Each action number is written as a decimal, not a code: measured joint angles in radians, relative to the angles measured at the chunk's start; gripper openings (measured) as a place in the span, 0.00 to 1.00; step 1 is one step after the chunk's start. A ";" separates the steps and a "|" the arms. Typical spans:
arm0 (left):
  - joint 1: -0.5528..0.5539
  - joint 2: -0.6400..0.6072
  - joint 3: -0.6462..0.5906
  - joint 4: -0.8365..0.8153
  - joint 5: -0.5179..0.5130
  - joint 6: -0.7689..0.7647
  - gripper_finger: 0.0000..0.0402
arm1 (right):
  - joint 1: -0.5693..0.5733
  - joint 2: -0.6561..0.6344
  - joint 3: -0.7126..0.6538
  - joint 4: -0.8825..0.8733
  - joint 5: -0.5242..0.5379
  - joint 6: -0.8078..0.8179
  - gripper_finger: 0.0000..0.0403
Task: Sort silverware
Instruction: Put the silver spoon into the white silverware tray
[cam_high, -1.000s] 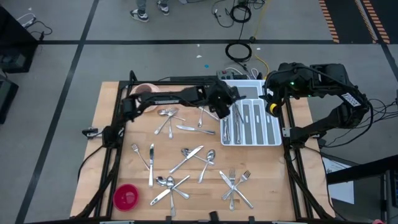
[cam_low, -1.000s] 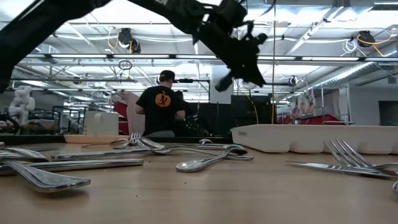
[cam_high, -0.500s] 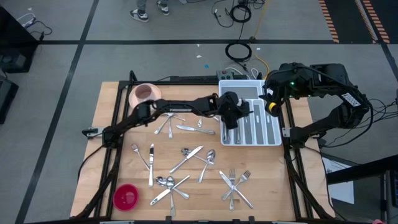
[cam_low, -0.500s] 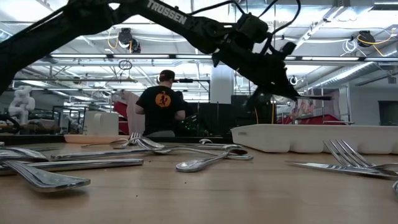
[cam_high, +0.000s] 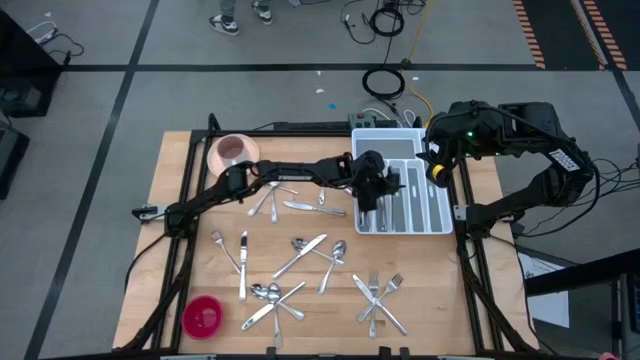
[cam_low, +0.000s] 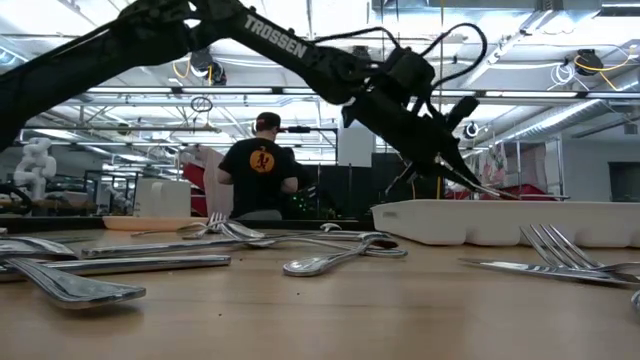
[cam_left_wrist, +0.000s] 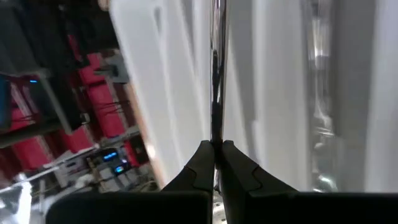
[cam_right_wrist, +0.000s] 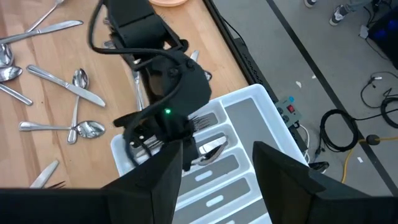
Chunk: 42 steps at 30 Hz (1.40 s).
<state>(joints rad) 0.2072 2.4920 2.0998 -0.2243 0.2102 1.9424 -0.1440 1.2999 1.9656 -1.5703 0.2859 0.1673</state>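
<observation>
Left gripper over white tray, fingers clamped on a thin silver piece; its type unreadable, head hidden. Long axis runs along tray's compartments, pointing away from gripper. Right gripper above tray, fingers apart, empty.

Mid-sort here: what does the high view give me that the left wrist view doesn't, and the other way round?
Only the high view shows the loose shiny metal forks, spoons and knives scattered on the wooden table, the red round dish, and the right pincer, open, waiting by the tray's far corner. Only the left wrist view shows the left pincer shut on a slim metal piece, edge-on. Both show the white compartmented cutlery tray beneath that arm.
</observation>
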 joint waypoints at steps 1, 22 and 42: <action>0.002 0.012 0.000 0.033 -0.004 0.001 0.03 | 0.000 0.000 0.000 0.000 0.000 -0.002 0.46; -0.006 0.040 0.001 0.067 0.022 -0.024 0.03 | 0.000 0.000 0.000 0.000 -0.004 -0.034 0.46; 0.003 0.055 -0.002 0.068 0.095 -0.078 0.12 | 0.002 0.000 0.000 0.000 -0.083 -0.048 0.46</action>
<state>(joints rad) 0.2104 2.5469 2.0979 -0.1561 0.3054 1.8641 -0.1417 1.2999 1.9656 -1.5707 0.2028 0.1196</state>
